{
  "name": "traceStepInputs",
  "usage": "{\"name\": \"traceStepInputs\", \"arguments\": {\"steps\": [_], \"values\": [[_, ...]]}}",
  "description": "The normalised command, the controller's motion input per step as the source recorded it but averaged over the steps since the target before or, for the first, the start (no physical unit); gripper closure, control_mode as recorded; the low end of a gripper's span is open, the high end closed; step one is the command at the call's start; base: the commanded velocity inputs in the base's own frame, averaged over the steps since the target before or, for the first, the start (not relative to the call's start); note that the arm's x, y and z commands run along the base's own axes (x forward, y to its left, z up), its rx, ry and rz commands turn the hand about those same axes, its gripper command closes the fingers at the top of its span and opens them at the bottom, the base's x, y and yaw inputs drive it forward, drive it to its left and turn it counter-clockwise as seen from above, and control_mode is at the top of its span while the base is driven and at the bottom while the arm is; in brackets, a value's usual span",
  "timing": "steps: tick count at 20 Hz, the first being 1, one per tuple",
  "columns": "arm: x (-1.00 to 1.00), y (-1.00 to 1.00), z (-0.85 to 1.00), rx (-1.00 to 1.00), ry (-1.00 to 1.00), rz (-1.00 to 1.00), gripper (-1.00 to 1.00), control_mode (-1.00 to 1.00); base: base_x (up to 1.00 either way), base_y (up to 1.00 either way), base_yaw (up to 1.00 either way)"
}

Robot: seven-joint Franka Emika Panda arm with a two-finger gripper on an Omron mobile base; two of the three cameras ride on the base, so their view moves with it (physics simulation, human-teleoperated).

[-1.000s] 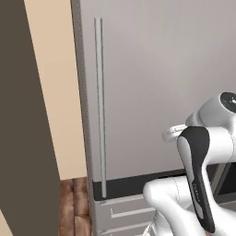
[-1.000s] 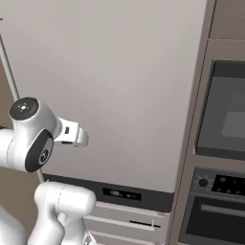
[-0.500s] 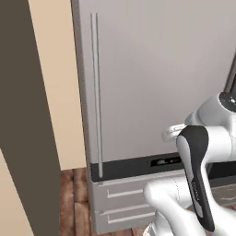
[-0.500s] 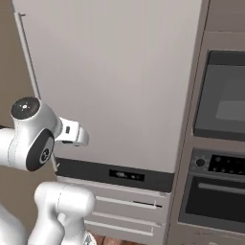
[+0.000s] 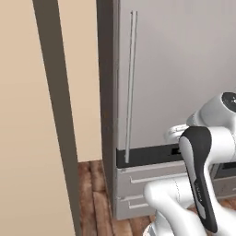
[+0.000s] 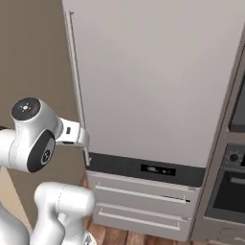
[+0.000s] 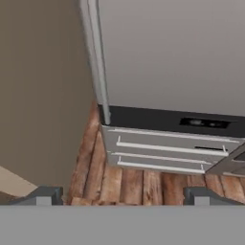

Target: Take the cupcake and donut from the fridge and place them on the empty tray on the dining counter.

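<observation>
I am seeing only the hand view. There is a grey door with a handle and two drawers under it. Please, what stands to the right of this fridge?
Observer: In the right base view, a built-in oven in a dark cabinet stands right beside the fridge.
Operator: And on the other side of the fridge?
Observer: The left base view shows a beige wall there, and nearer the camera a dark vertical post.
Operator: Is the door closed along its whole height?
Observer: Yes, as far up as the base views reach; the long handle lies flat against the shut door. The tool is open and holds nothing.
</observation>
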Motion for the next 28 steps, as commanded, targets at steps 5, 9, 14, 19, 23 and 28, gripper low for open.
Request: {"name": "traceStepInputs", "arguments": {"steps": [5,9,14,19,23,28], "values": [[0.0,0.0,0.0,0.0,0.0,0.0,-1.0,1.0,-0.42,0.68,0.03],[0.0,0.0,0.0,0.0,0.0,0.0,-1.0,1.0,-0.68,0.06,0.0],[0.0,0.0,0.0,0.0,0.0,0.0,-1.0,1.0,-0.23,0.01,0.0],[0.0,0.0,0.0,0.0,0.0,0.0,-1.0,1.0,0.23,0.0,0.0],[0.0,0.0,0.0,0.0,0.0,0.0,-1.0,1.0,0.61,0.0,0.0],[0.0,0.0,0.0,0.0,0.0,0.0,-1.0,1.0,0.32,0.0,0.0]]}}
